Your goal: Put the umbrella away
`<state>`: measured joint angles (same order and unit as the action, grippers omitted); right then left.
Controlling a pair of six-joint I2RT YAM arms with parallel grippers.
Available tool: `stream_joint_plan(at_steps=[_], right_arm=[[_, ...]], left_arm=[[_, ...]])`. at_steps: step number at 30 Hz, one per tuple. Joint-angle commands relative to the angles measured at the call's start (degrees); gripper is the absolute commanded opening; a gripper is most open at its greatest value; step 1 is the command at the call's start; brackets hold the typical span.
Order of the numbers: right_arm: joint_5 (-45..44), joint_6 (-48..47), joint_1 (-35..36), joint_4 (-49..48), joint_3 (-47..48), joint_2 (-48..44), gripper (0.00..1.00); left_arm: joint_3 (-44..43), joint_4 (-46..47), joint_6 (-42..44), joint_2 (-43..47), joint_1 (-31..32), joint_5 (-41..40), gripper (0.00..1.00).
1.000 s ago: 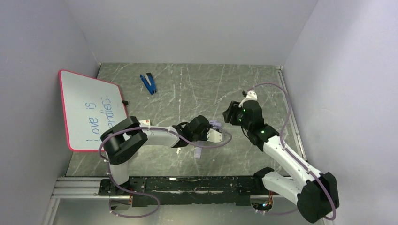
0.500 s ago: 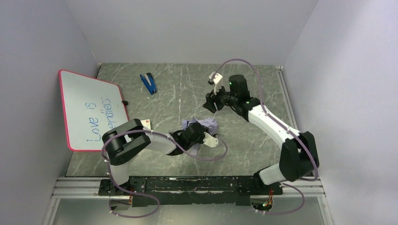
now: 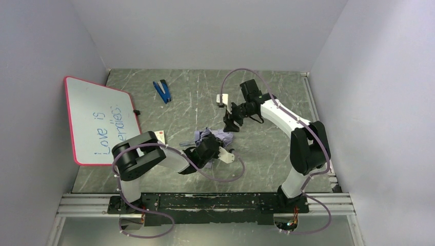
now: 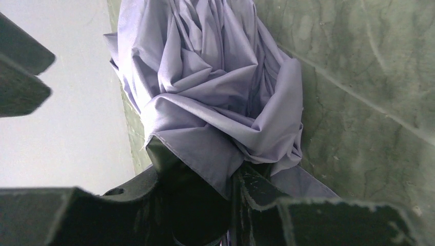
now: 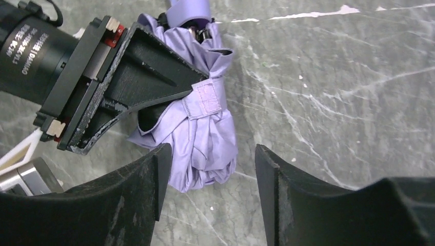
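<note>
The umbrella (image 3: 214, 136) is a crumpled bundle of pale lavender fabric lying on the grey marbled table (image 3: 267, 154) near the middle. My left gripper (image 3: 209, 148) is shut on its near end; in the left wrist view the fabric (image 4: 205, 77) bunches out from between the closed jaws (image 4: 233, 179). My right gripper (image 3: 231, 120) hovers just beyond the umbrella's far right end, open and empty. In the right wrist view its fingers (image 5: 211, 154) straddle the umbrella's loose end (image 5: 205, 143), apart from it. The closure strap (image 5: 206, 98) lies across the bundle, next to the left gripper (image 5: 128, 77).
A whiteboard (image 3: 100, 118) with a pink rim and blue writing leans at the left wall. A blue clip-like tool (image 3: 162, 91) lies at the far left. A small white and red card (image 3: 160, 136) lies by the left arm. Walls close in on three sides.
My right arm has swung from the umbrella's right round to its far side and now points down at it. My left gripper has drawn the umbrella slightly left.
</note>
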<state>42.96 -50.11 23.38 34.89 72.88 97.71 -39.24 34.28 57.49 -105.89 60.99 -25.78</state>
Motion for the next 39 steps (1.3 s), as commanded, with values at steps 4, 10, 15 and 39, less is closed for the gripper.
stream_joint_plan(at_steps=[4,10,15,39], right_arm=[[3.97,-9.06,0.52,4.18,2.69,3.38,0.66],[1.34,-9.39,2.79,4.65,4.73,6.89,0.66],[0.99,-10.05,4.17,6.24,8.11,11.59,0.67],[-11.29,-3.5,7.19,13.45,10.92,26.12,0.29]], left_arm=[[4.59,-10.99,2.01,-3.38,0.21,-2.72,0.05],[5.0,-10.3,2.27,-3.11,0.52,-2.54,0.05],[5.53,-9.58,2.61,-2.81,1.01,-2.44,0.05],[4.97,-1.6,0.18,0.67,1.19,-7.25,0.43]])
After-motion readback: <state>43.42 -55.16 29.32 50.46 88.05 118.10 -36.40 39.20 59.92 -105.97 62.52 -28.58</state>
